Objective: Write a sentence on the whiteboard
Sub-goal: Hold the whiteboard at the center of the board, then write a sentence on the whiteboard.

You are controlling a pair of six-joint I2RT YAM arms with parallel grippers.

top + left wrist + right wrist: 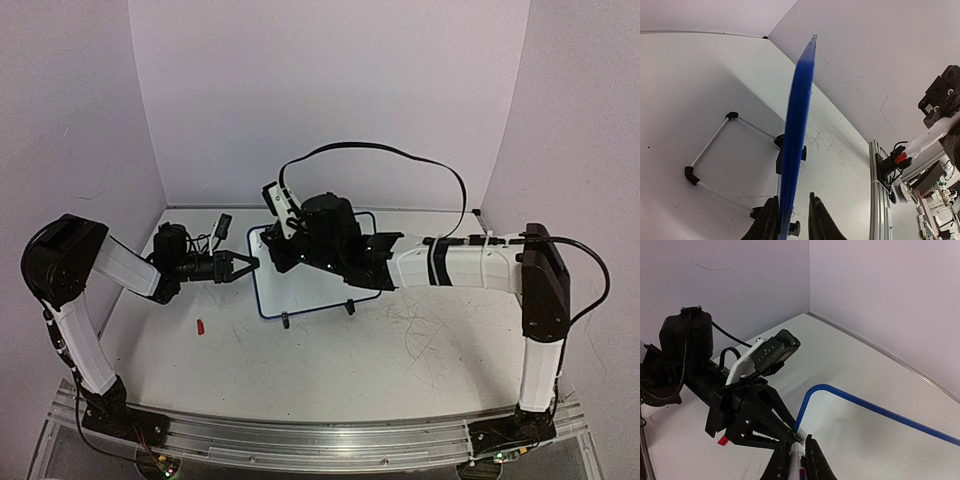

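Left gripper [250, 264] clamps whiteboard [312, 290] at its left edge, 2 fingers [768, 222] astride its frame. Right gripper [799, 442], above the whiteboard, pinches a white marker [800, 465].

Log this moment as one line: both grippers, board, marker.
left gripper: shut on edge of blue-framed white rectangular whiteboard | right gripper: shut on white marker with red end | lettering: none visible
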